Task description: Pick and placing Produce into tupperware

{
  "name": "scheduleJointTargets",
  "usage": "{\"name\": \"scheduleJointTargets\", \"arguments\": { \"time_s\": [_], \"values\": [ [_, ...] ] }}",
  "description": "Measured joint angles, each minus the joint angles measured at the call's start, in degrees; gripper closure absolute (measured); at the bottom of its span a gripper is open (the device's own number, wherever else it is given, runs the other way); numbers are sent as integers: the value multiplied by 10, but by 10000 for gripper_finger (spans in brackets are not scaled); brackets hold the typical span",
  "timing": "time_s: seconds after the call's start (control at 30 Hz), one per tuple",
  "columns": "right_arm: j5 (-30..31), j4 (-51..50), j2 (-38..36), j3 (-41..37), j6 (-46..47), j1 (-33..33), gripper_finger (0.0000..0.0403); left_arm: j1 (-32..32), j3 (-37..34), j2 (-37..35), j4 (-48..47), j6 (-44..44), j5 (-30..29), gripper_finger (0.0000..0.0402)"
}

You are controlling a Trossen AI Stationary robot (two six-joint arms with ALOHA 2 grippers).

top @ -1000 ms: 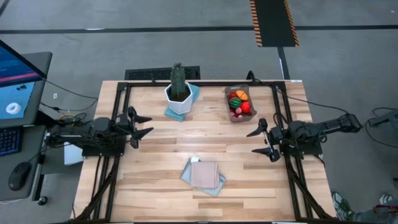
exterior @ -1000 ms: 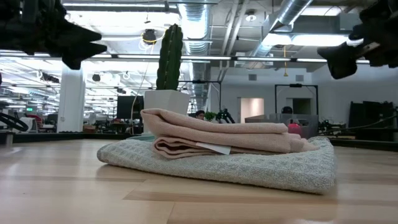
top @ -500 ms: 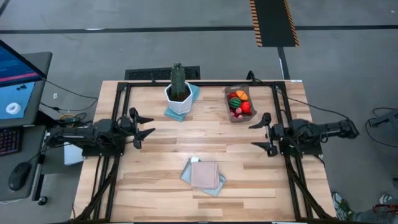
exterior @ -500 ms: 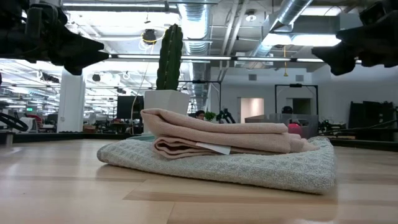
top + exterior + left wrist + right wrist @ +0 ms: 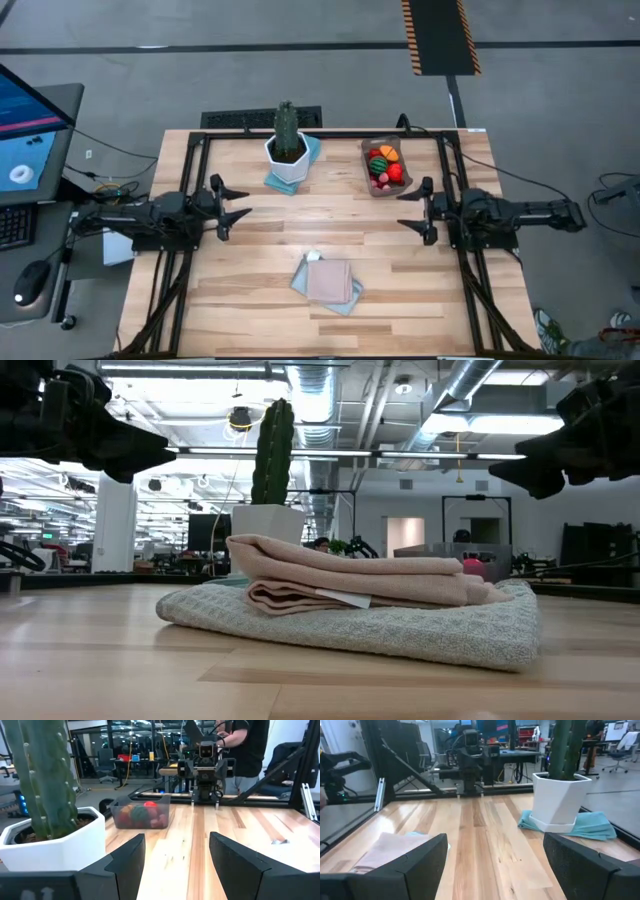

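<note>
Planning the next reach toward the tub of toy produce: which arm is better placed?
The right. Its open pincer hangs just in front of the tupperware holding the produce on the table's right side. The left pincer, also open, sits across the table, beyond the cactus pot.

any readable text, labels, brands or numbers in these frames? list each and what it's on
No text can be read in any view.
Monitor screen beside the table: blue and white graphics, lettering too small to read.
White tag on the folded cloth: no print can be made out.
Tupperware, white pot, left pincer and right pincer: no markings visible.
</note>
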Motion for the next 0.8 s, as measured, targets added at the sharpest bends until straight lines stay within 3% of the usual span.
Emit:
{"name": "scheduleJointTargets", "arguments": {
  "time_s": [0.8],
  "values": [
    [0,0,8,0,-1,0,49,0,-1,26,0,5,1,189]
  ]
}}
